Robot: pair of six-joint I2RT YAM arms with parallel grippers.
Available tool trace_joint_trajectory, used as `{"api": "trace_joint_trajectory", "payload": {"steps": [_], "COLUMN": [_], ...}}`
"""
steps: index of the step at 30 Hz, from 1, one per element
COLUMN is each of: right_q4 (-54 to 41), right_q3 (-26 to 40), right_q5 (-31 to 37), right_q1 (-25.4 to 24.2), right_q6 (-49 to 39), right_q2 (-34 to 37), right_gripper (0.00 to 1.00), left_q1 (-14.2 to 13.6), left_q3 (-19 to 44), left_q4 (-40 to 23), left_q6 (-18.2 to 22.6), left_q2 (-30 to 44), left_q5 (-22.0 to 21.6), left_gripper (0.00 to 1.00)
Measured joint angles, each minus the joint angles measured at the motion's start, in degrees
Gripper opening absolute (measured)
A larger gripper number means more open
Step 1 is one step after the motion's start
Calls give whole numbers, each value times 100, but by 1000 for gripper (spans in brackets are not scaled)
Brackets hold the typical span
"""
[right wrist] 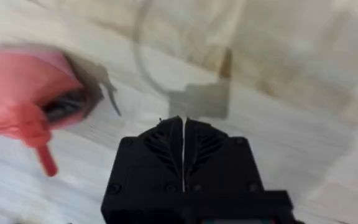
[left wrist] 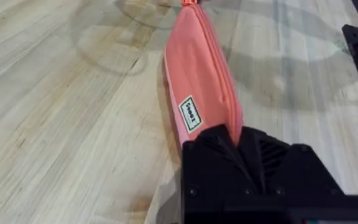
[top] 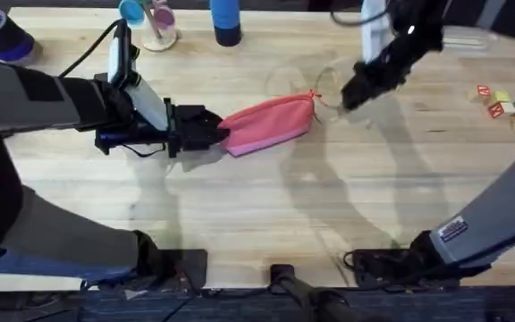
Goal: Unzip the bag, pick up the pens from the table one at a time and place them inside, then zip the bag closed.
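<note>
While the left gripper (top: pixel 211 132) clamps one end of the bag (top: pixel 271 122), pinching the fabric at the zipper line, the right gripper (top: pixel 351 94) hangs just beyond the opposite end with its fingers pressed together on nothing. The bag is held up by its clamped end over the table (top: pixel 329 206), near its middle, tilted so that the end with the red pull tab (top: pixel 315 95) points toward the right gripper. From the right wrist, that tab (right wrist: pixel 42 158) dangles free beside the bag (right wrist: pixel 23 87), apart from the closed fingertips. The left wrist view shows the zipper seam running the length of the bag (left wrist: pixel 201 81) away from the left gripper (left wrist: pixel 241 146), and the seam looks shut along all that can be seen. No pens are apparent on the table around the bag, so whether they are already inside cannot be told.

The risks here sit mostly with the tab. It is small and floppy, so a closing pinch could miss it or catch fabric instead, and the slider would then jam. A pull not aligned with the seam could drag the whole bag, and if the left gripper's hold on the thin fabric slips, the bag would simply slide across the table toward the right gripper instead of the zipper moving.
</note>
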Motion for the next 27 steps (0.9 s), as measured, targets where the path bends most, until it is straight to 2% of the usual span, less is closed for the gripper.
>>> {"api": "trace_joint_trajectory", "payload": {"steps": [3,11,18,24,25,27], "right_q4": [150,208,-56,-75,-77,-76], "right_q3": [-368,-402,-237,58,196,240], "right_q5": [37,39,41,41,42,41], "right_q1": [50,58,149,274,347,398], "right_q6": [63,151,148,39,-90,-183], "right_q2": [-8,-50,-121,-758,-1105,-1303], "right_gripper": [33,32,32,30,158,453], "left_q1": [0,0,0,0,0,0], "left_q3": [0,0,0,0,0,0], "left_q4": [-1,-1,-1,0,1,-1], "left_q6": [0,0,0,0,0,0], "left_q2": [0,0,0,0,0,0], "left_q5": [-2,0,-1,-1,-2,0], "left_gripper": [43,43,43,43,43,43]}}
